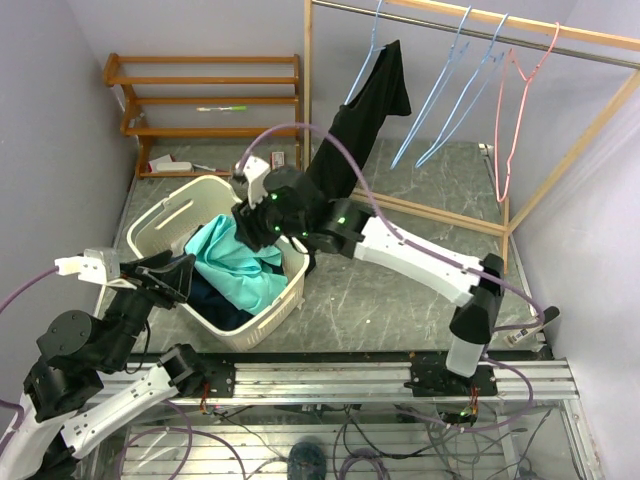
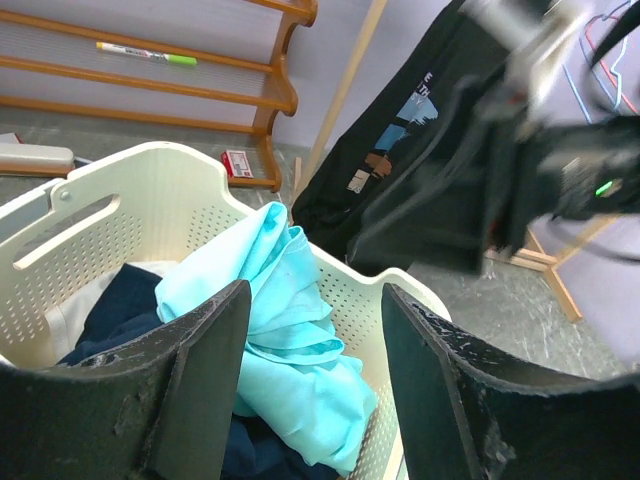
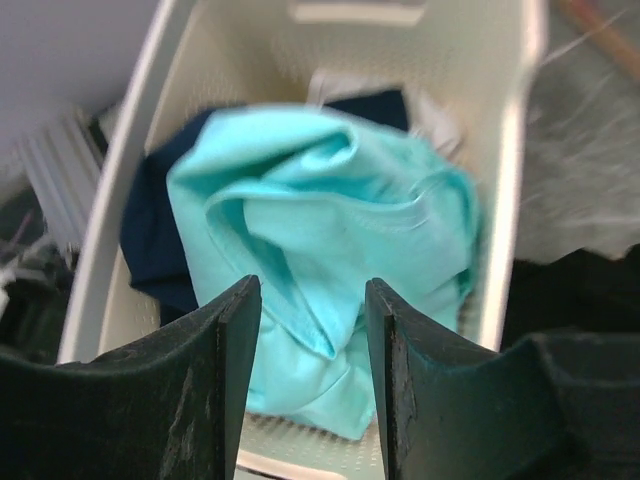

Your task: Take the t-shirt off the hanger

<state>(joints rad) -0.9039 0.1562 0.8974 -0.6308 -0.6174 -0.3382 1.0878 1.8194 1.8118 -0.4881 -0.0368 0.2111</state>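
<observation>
Hovering over the laundry basket, my right end effector has its fingers spread with nothing between them, only the turquoise garment lying below. My left end effector is likewise spread and empty, just beside the basket's near rim. The black t-shirt hangs from the blue hanger on the rail, its lower end trailing down behind my right arm. I judge the pull-off unfinished. Next I should take a fresh hold on the black cloth and draw it down and away until it slips off the hanger.
</observation>
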